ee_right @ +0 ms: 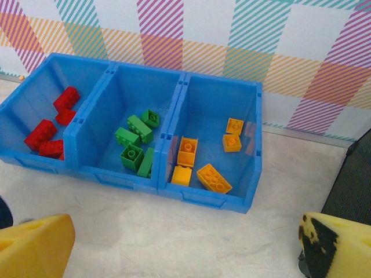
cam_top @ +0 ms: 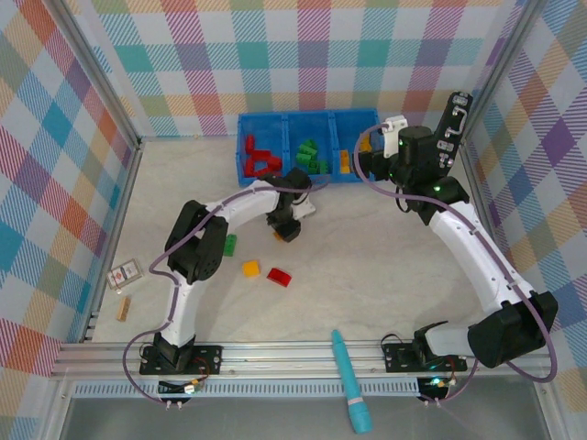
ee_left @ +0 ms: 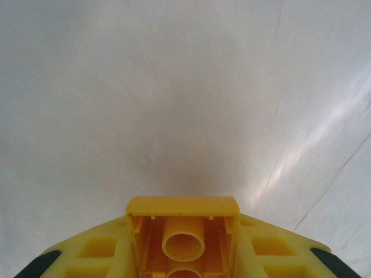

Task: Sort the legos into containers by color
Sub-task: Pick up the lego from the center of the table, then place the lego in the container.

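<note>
Table [cam_top: 394,266] nearest the arm bases carries three loose pieces: a red lego [cam_top: 278,276], a yellow lego [cam_top: 250,268] and a green lego [cam_top: 230,244], each apart from the others. Beyond them the left claw [cam_top: 286,229] is clamped on an orange-yellow lego [ee_left: 183,231], hollow underside facing the wrist camera, pads against its two flat sides. These pieces look light, rigid and smooth (likely to slip if pinched by a corner), so opposite flat walls seem the best hold. Farthest, the blue bin [ee_right: 110,176] keeps red, green and yellow-orange lots in separate compartments. The right claw [ee_right: 185,252] hangs before it, spread wide and empty.
</note>
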### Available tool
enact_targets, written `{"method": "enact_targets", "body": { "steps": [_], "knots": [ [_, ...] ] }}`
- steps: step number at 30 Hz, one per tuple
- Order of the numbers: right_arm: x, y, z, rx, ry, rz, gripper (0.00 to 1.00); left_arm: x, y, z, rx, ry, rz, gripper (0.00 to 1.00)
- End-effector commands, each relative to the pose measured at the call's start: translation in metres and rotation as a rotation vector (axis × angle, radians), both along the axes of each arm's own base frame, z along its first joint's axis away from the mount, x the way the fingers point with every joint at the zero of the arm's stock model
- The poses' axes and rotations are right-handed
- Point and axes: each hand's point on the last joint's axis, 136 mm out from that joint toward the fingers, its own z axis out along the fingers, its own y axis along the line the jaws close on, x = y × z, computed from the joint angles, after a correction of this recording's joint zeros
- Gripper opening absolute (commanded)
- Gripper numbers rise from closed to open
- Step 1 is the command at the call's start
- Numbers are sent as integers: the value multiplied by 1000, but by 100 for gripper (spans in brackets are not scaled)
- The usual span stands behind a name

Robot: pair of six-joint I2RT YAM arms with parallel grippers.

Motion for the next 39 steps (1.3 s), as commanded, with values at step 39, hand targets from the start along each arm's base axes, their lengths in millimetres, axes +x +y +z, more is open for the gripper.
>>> {"method": "enact_targets", "body": {
  "steps": [39],
  "knots": [
    [3, -13, 26, 58, -100, -34, 99, 216, -186, 167, -1167, -983, 394, 52]
  ]
}}
